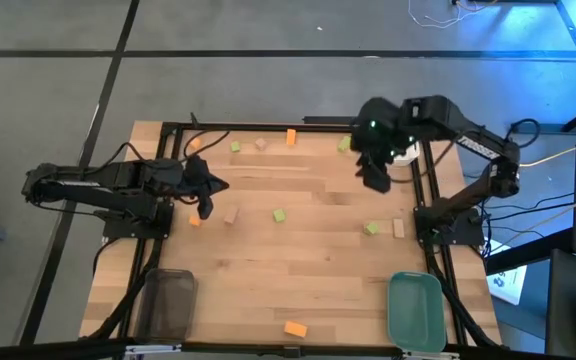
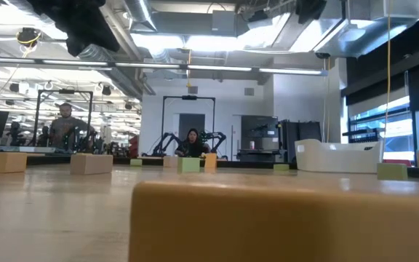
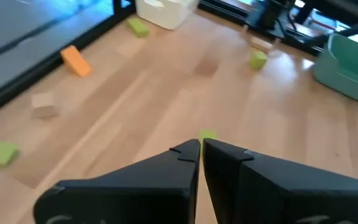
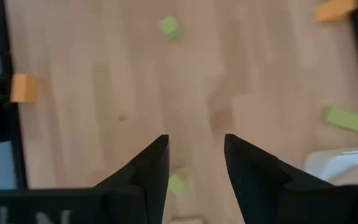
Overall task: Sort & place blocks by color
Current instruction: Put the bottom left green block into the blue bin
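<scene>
Small orange, light green and pale tan wooden blocks [image 1: 279, 215] lie scattered over the light wooden table [image 1: 298, 260], most toward its far edge and middle. An oblong orange block [image 1: 295, 328] lies near the near edge between the two trays, its long axis running roughly along that edge, slightly tilted. Another orange oblong [image 1: 291, 137] stands end-on to the far edge. A tan oblong [image 1: 399, 228] near the right edge points front to back.

The left gripper [image 1: 206, 208] hangs over the left side of the table, jaws pressed nearly together with nothing between them; an orange block [image 1: 194, 220] sits just beside it. The right gripper [image 1: 376, 180] hovers near the far right corner, jaws parted a moderate way, empty.

A dark grey tray [image 1: 165, 303] and a teal green tray [image 1: 416, 310] sit at the near corners; a white tray [image 3: 165, 11] sits at the far right.
</scene>
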`<state>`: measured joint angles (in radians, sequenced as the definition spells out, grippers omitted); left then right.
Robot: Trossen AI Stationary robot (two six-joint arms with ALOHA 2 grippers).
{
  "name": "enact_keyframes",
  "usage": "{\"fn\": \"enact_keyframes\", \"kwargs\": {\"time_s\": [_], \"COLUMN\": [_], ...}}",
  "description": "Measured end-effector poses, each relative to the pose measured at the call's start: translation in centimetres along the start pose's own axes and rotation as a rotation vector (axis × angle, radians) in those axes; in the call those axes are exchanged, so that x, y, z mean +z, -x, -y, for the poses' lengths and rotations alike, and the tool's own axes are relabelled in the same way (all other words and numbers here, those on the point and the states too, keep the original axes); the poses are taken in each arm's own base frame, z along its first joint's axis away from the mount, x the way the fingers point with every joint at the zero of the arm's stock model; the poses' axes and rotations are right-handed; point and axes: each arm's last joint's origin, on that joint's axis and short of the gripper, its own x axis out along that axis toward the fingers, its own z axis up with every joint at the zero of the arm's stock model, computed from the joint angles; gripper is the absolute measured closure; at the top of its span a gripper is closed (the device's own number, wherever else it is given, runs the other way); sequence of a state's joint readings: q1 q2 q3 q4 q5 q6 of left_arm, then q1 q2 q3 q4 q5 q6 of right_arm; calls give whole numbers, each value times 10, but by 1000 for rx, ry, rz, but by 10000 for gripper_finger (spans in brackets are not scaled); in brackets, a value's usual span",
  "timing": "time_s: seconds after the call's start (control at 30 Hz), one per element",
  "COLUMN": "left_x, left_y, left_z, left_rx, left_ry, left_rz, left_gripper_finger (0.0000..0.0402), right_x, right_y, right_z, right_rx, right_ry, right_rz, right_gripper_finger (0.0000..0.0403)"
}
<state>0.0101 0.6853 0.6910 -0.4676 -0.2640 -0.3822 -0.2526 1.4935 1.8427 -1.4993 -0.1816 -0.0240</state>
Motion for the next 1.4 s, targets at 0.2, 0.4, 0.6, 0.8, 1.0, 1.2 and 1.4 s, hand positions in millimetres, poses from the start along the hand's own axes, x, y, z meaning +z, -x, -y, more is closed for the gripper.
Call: {"fn": "enact_keyframes", "kwargs": {"time_s": [0.2,0.4,0.6,0.8,1.0,1.2,1.4], "left_x": [-10,-15,-15,-15,-15,-15,-15], "left_y": [1,1,1,1,1,1,1], "left_z": [-3,-5,-6,-6,-6,-6,-6], "left_rx": [19,38,41,41,41,40,42], "left_ry": [-26,-40,-42,-42,-42,-39,-39], "left_rz": [-106,-155,-163,-163,-162,-161,-158], "left_gripper_finger": [382,390,400,396,390,397,398], "right_x": [-2,8,24,36,52,55,58], "right_y": [-16,-40,-76,-126,-181,-226,-259], "right_z": [-23,-35,-46,-43,-33,-15,-3], "right_rx": [36,66,90,75,40,82,66], "right_ry": [-55,36,276,352,341,311,383], "right_rz": [-43,46,245,328,283,195,173], "right_gripper_finger": [249,249,249,249,249,249,249]}}
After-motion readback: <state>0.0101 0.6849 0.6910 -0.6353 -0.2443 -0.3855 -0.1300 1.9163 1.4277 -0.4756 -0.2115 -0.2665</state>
